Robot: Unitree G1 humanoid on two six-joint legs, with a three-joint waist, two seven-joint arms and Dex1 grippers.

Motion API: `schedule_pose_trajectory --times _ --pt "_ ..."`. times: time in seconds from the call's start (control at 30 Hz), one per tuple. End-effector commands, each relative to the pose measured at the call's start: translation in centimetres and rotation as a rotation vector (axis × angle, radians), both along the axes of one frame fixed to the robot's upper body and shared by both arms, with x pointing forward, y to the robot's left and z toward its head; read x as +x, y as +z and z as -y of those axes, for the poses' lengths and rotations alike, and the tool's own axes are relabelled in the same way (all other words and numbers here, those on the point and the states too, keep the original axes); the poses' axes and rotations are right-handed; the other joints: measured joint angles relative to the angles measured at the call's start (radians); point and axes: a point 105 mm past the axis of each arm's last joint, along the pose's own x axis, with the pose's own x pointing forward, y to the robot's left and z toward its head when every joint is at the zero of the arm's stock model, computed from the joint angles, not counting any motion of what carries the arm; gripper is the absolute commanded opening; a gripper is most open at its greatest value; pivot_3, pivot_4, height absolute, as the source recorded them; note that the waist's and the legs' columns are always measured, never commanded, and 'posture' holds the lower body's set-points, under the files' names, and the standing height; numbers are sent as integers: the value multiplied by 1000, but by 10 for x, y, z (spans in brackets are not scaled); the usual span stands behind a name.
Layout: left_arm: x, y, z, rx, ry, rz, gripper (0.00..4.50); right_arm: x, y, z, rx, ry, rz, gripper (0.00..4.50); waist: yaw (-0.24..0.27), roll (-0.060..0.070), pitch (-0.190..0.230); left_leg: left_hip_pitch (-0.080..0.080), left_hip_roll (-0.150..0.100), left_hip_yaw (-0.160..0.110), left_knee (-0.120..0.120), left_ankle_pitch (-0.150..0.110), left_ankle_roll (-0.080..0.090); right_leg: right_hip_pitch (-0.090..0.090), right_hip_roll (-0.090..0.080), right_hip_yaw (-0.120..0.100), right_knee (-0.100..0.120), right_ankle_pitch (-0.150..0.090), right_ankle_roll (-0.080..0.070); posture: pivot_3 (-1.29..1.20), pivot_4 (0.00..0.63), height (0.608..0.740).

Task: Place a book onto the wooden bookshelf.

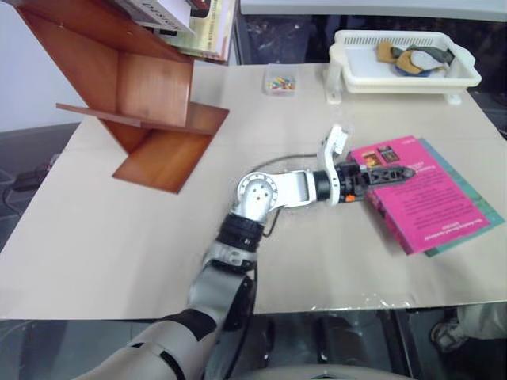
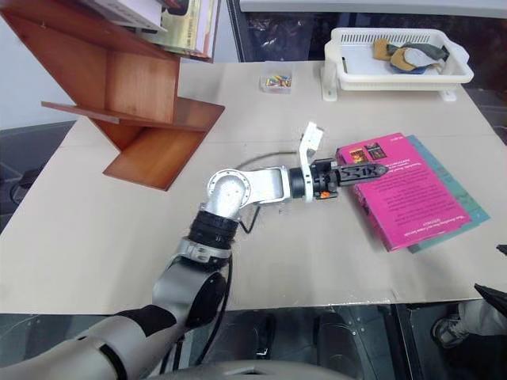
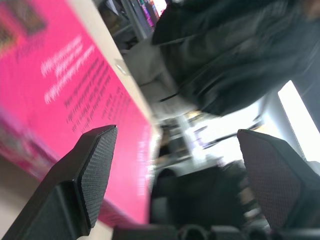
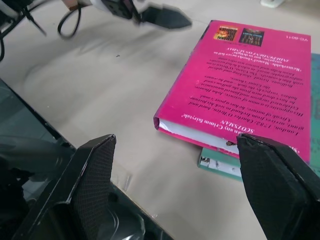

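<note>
The pink book [image 1: 420, 194] lies flat on the table at the right, back cover up, on top of a teal book [image 1: 478, 212]. My left gripper [image 1: 390, 172] points level to the right over the pink book's left end, fingers open with nothing between them. In the left wrist view the pink cover [image 3: 60, 85] runs alongside one finger [image 3: 95, 170]. The right wrist view looks at the book [image 4: 240, 85] from an end where its white page edges show, between the spread fingers of my right gripper [image 4: 175, 145], which is open and well short of it. The wooden bookshelf [image 1: 150, 95] stands at the far left.
A white basket tray [image 1: 404, 67] with cloth items sits at the back right. A small clear box [image 1: 279, 81] of coloured bits lies at the back centre. Several books [image 1: 202, 24] rest on the shelf's top. A person's shoe [image 1: 450, 332] shows below the table's right front edge.
</note>
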Motion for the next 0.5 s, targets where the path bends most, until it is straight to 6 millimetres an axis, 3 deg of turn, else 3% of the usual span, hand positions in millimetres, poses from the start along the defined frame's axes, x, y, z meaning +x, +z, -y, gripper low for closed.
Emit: schedule_pose_trajectory --times 0.03,0.27,0.43,0.5 --pt "7 3 -29 91 83 299 4233 2 0 3 4 4 -4 3934 -2 1 -1 2 1 2 -1 0 0 0 0 2 0 0 0 0 150 740" --pt "27 -20 -74 368 208 645 4233 14 -1 8 9 12 0 3934 8 2 -2 1 -1 1 -1 0 0 1 -2 0 -1 0 0 0 150 740" --pt "22 -1 -93 317 241 777 4233 31 -2 26 18 -66 29 3934 7 2 -1 -1 -1 -1 -1 0 0 0 -6 -1 -2 0 0 0 150 740" --pt "18 8 -107 270 275 780 4233 51 -7 45 2 -166 56 3934 4 2 -2 -1 0 -2 -1 0 0 0 -6 -1 -2 0 0 0 150 740"
